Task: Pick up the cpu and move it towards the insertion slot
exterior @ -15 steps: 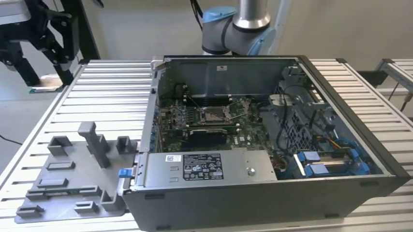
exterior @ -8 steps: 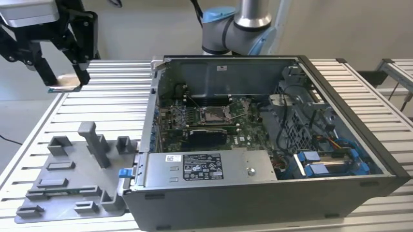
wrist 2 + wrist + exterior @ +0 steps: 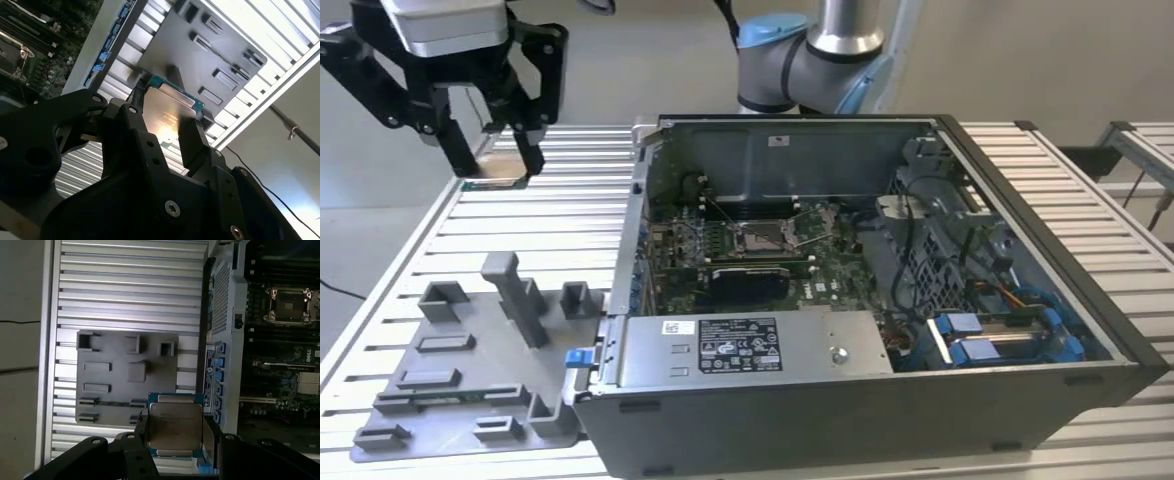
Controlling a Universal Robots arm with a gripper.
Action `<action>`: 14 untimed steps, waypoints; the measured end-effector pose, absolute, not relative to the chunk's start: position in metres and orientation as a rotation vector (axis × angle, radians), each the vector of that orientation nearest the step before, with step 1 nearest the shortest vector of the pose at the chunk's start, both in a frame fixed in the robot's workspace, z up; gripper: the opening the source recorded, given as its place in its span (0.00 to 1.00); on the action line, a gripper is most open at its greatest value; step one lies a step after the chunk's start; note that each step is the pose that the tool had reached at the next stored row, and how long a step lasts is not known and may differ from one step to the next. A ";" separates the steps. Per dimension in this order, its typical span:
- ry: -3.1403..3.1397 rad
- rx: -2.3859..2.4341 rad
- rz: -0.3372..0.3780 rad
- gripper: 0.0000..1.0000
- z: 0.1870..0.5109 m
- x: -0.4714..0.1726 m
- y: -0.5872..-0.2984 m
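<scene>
cpu in claw above table, insertion slot in case

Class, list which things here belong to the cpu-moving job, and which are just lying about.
Job: gripper, shut on the cpu; insertion slot on the green motherboard.
Lying about: grey plastic tray on the slatted table; labelled metal box in the computer case.

1. A slatted metal table is noted as the carrying surface.
2. A grey tray with upright blocks is laid flat on it, at the exterior view's left.
3. An open case is set on it just beside the tray.
</scene>
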State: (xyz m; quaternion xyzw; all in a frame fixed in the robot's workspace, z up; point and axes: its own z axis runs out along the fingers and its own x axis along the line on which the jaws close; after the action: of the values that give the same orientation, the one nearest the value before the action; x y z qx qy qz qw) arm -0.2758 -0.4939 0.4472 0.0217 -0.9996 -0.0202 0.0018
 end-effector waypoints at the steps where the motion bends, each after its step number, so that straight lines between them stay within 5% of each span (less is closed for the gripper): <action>1: -3.137 0.068 -0.063 0.00 0.447 -0.272 -0.494; 14: -3.136 0.071 -0.063 0.00 0.447 -0.231 -0.494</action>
State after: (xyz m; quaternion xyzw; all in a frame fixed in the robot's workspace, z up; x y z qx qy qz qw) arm -0.2305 -0.4939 0.4470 0.0227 -0.9995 -0.0202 0.0020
